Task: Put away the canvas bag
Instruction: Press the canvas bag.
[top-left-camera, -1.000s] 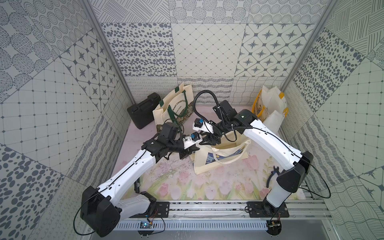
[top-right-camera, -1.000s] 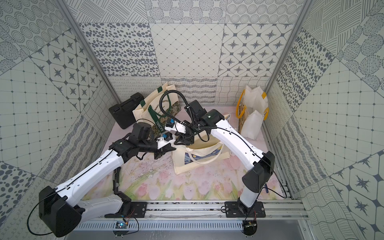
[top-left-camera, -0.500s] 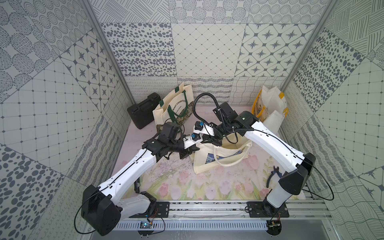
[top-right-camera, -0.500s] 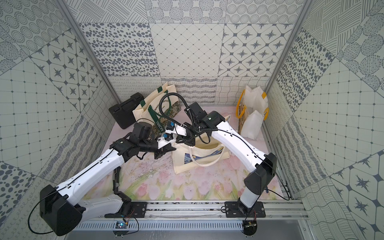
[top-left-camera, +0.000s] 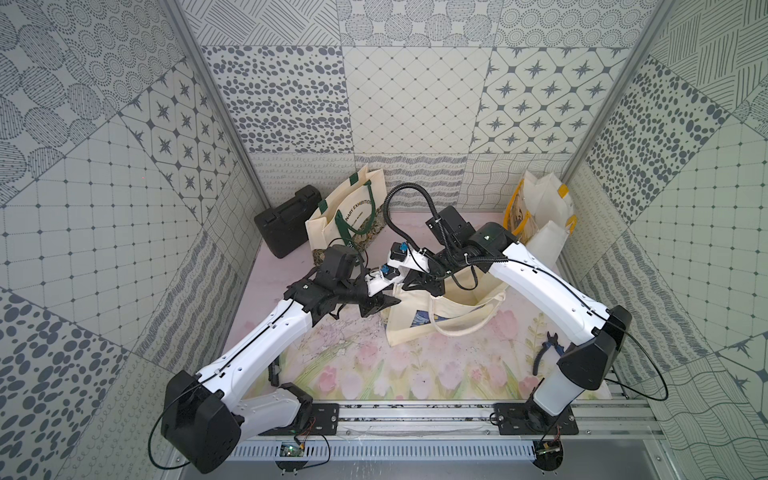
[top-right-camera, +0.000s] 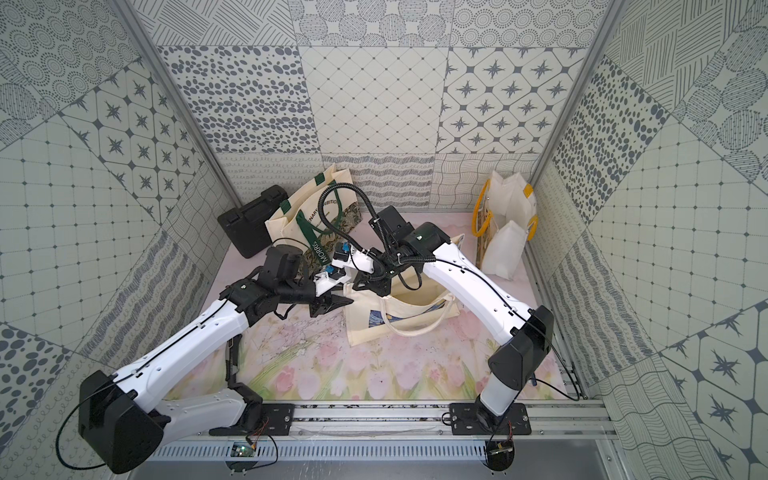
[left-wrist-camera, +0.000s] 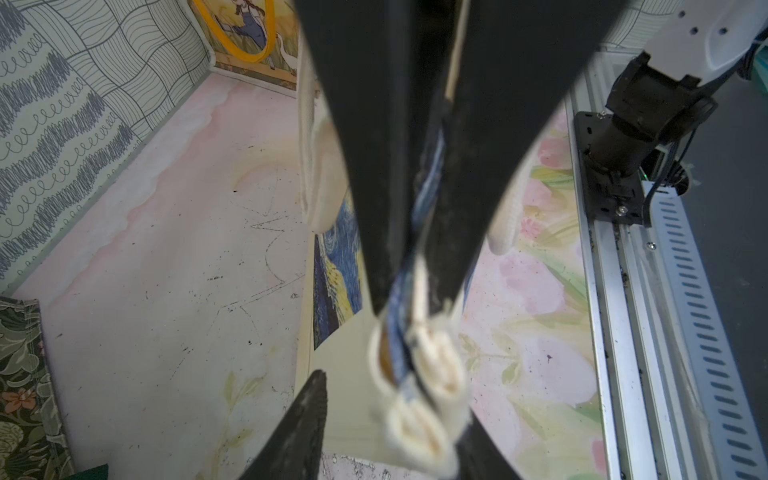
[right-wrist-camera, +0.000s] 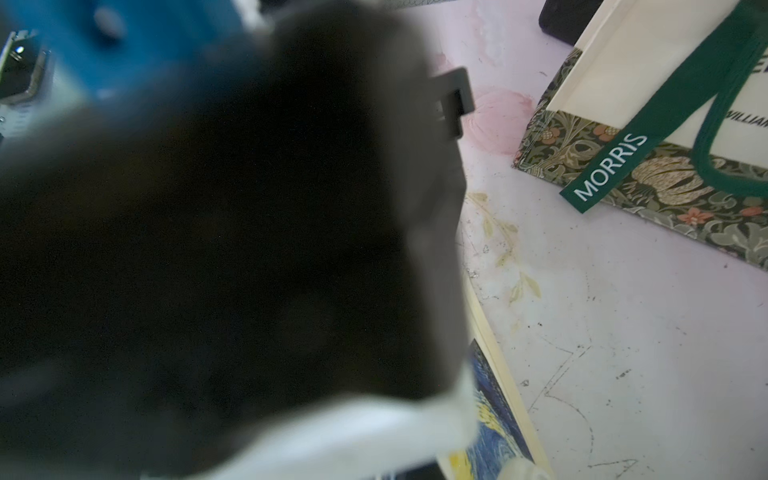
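Canvas bag (top-left-camera: 415, 328) — limp cream cloth | rim bunched in right hand (top-left-camera: 405, 286)

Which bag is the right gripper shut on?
The cream canvas bag with the blue painting print, lying in the middle, pinched at its rim by the right gripper. The green-handled tote and yellow-handled bags stand at the back.

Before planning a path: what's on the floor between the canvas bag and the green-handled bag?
Bare floor from canvas bag to green-handled bag; right wrist view shows it.
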